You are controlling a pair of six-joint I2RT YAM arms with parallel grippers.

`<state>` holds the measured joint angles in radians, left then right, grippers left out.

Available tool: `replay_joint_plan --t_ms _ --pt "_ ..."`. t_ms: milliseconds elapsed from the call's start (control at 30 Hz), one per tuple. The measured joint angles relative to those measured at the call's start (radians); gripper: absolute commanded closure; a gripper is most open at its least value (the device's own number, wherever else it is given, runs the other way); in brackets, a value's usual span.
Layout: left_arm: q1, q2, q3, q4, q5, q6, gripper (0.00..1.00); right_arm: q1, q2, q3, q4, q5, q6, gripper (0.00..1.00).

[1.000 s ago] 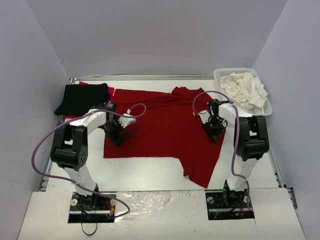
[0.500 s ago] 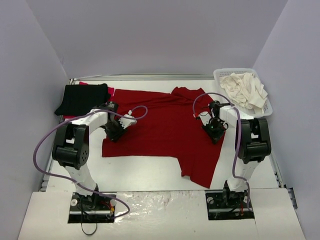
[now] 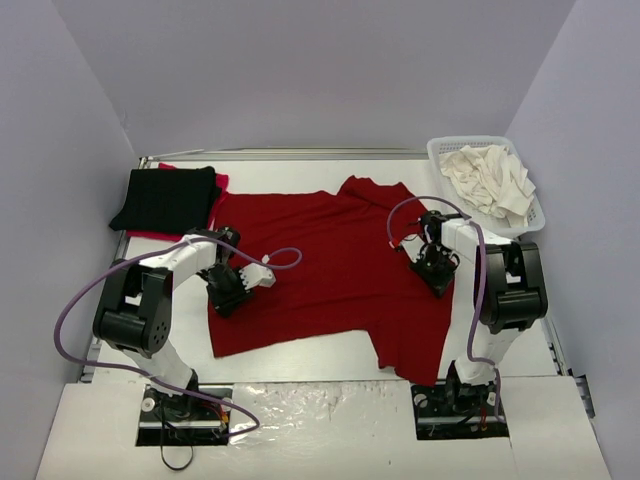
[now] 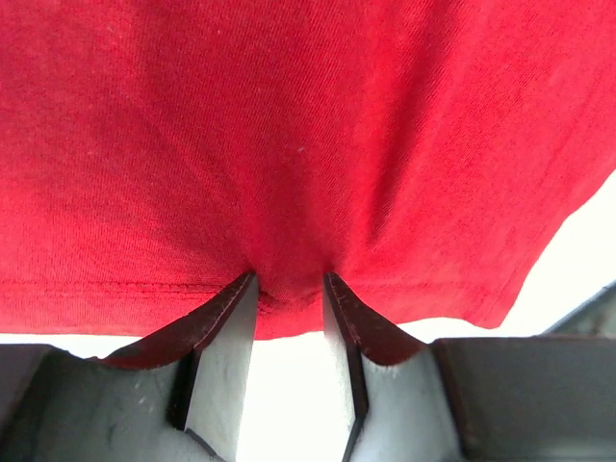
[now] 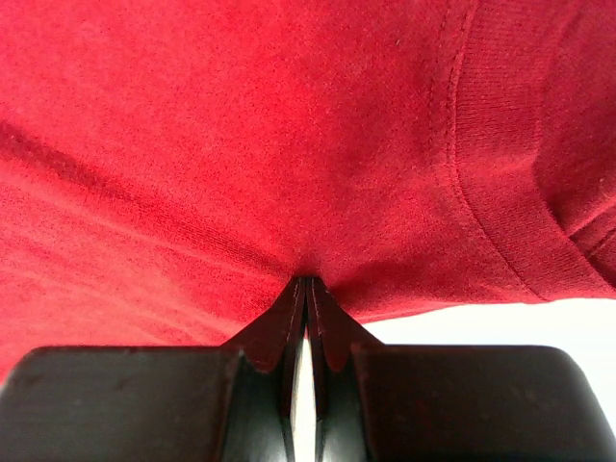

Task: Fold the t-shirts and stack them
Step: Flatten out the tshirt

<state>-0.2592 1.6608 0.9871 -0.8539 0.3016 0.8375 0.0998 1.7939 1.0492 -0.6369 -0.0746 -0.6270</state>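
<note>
Dark red t-shirt (image 3: pixel 330 260), soft cloth with short sleeves, is spread mostly flat across the middle of the white table (image 3: pixel 310 365). One section trails toward the near-right, ending close to the right arm's base.

Left gripper (image 3: pixel 228 290) sits on the shirt's left edge, near-left of centre. In the left wrist view the left gripper (image 4: pixel 290 279) is clamped on a bunched fold of red cloth right at the stitched hem. Its fingers (image 4: pixel 226 332) stand slightly apart with the fabric filling the gap.

Right gripper (image 3: pixel 437 265) sits on the shirt's right side. In the right wrist view the right gripper (image 5: pixel 308 281) is clenched tight, fingers (image 5: pixel 279 322) nearly touching, with a thin pinch of the same shirt at the tips. A ribbed seam band runs just to the right of the pinch.

Far-left corner: folded black t-shirt (image 3: pixel 165 197) lies on a bright red t-shirt (image 3: pixel 221 183), of which only the edges show. The stack touches or nearly touches the dark red shirt's far-left corner; can't tell which.

Far-right corner: white plastic lattice basket (image 3: pixel 440 150) holds crumpled cream-white t-shirts (image 3: pixel 490 178), apart from the spread shirt.
</note>
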Motion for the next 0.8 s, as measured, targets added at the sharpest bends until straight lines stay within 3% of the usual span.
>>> replay_joint_plan --t_ms 300,433,467,500,567,700,800 --pt "-0.018 0.013 -0.015 -0.174 0.063 0.036 0.68 0.012 -0.005 -0.031 -0.137 0.006 -0.032 1.00" --pt "-0.018 0.006 0.056 -0.301 0.097 0.052 0.55 0.012 -0.006 0.024 -0.242 -0.023 -0.053 0.94" --pt "-0.018 -0.001 0.092 -0.322 0.101 0.053 0.52 0.012 -0.007 0.063 -0.272 -0.034 -0.057 0.91" --pt "-0.018 -0.008 0.153 -0.352 0.105 0.053 0.50 0.012 -0.007 0.115 -0.301 -0.047 -0.060 0.80" --pt "-0.018 -0.035 0.281 -0.380 0.114 0.053 0.44 0.013 -0.010 0.241 -0.328 -0.076 -0.067 0.75" --pt "-0.010 -0.090 0.529 -0.402 0.128 0.036 0.41 0.012 -0.012 0.504 -0.355 -0.132 -0.063 0.70" --pt "0.026 -0.148 0.606 -0.338 0.152 -0.036 0.37 0.013 0.001 0.676 -0.312 -0.166 -0.026 0.68"
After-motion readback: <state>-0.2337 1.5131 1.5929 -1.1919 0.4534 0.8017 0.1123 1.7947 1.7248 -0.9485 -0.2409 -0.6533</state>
